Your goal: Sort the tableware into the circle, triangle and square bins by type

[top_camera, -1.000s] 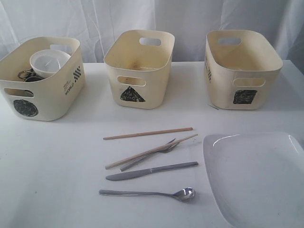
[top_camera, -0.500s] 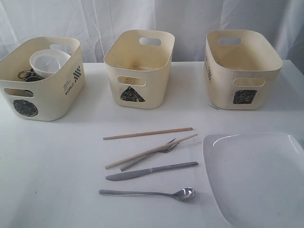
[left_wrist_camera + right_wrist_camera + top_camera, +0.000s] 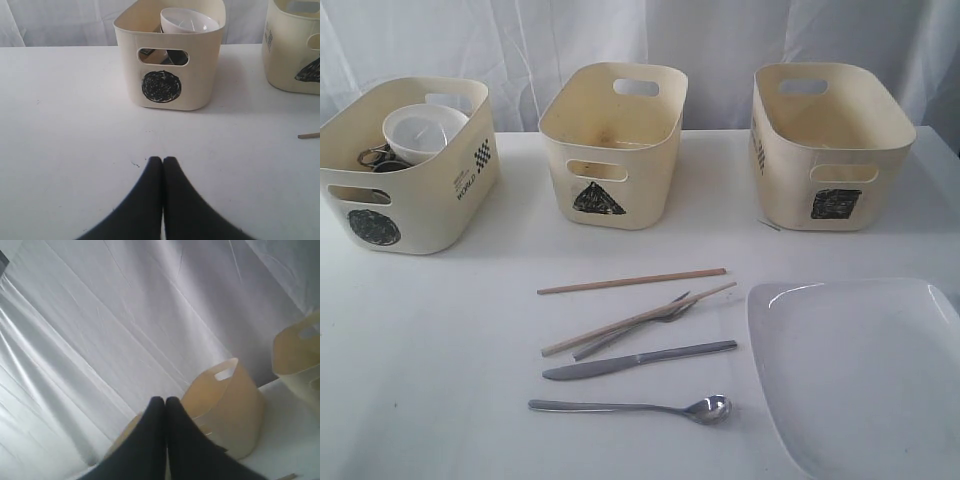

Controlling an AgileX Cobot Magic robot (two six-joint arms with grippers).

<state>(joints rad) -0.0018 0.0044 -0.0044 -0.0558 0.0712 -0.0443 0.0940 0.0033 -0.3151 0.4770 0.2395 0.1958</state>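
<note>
Three cream bins stand at the back: the circle bin (image 3: pixel 408 175) on the left, the triangle bin (image 3: pixel 612 150) in the middle, the square bin (image 3: pixel 828 150) on the right. Inside the circle bin a white bowl (image 3: pixel 420 131) sits beside dark, thin looped things. Two wooden chopsticks (image 3: pixel 632 281) (image 3: pixel 638 319), a fork (image 3: pixel 633 326), a knife (image 3: pixel 638 361) and a spoon (image 3: pixel 632 407) lie mid-table. The large white plate (image 3: pixel 860 370) lies at the front right. My left gripper (image 3: pixel 162 159) is shut and empty over bare table, short of the circle bin (image 3: pixel 172 80). My right gripper (image 3: pixel 165 400) is shut and empty, raised. Neither arm shows in the exterior view.
A white curtain (image 3: pixel 640 40) hangs behind the bins. The white tablecloth (image 3: pixel 430 340) covers the table. The right wrist view shows two bins (image 3: pixel 225 410) (image 3: pixel 297 357) against the curtain.
</note>
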